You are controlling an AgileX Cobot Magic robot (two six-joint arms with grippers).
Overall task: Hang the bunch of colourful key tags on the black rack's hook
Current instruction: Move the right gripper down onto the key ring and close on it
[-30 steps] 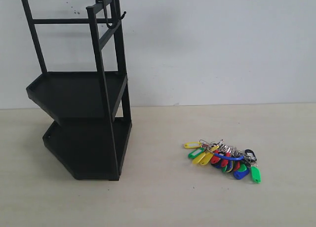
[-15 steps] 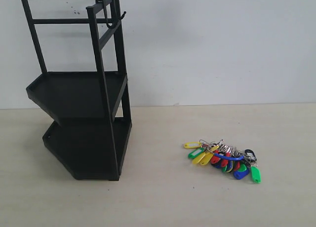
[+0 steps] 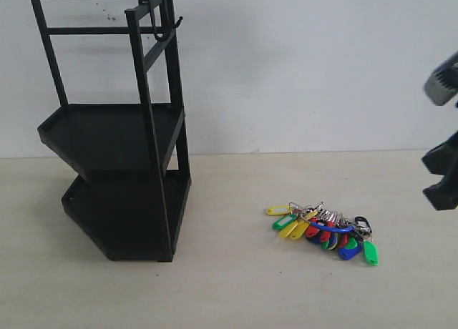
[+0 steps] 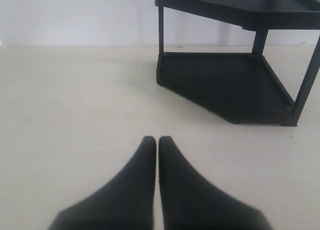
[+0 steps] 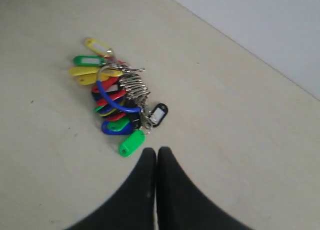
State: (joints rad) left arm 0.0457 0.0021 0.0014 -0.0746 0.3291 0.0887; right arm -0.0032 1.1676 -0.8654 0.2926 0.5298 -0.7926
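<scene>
The colourful key tag bunch (image 3: 323,230) lies flat on the table right of centre, its blue loop on top; the right wrist view shows the bunch (image 5: 116,103) just beyond my fingertips. The black rack (image 3: 118,129) stands at the left, and the hook (image 3: 166,28) hangs from its top bar with nothing on it. My right gripper (image 3: 440,179) has come in at the right edge, above the table and clear of the bunch; in its own view the right gripper (image 5: 157,151) is shut and empty. My left gripper (image 4: 157,140) is shut, empty, low over the table short of the rack (image 4: 235,85).
A white wall stands behind the pale wooden table (image 3: 236,286). The rack's two angled trays (image 3: 107,132) hold nothing.
My right arm has come into the exterior view at the right edge; it was out of view in both earlier frames. The bunch and the rack have not moved.
</scene>
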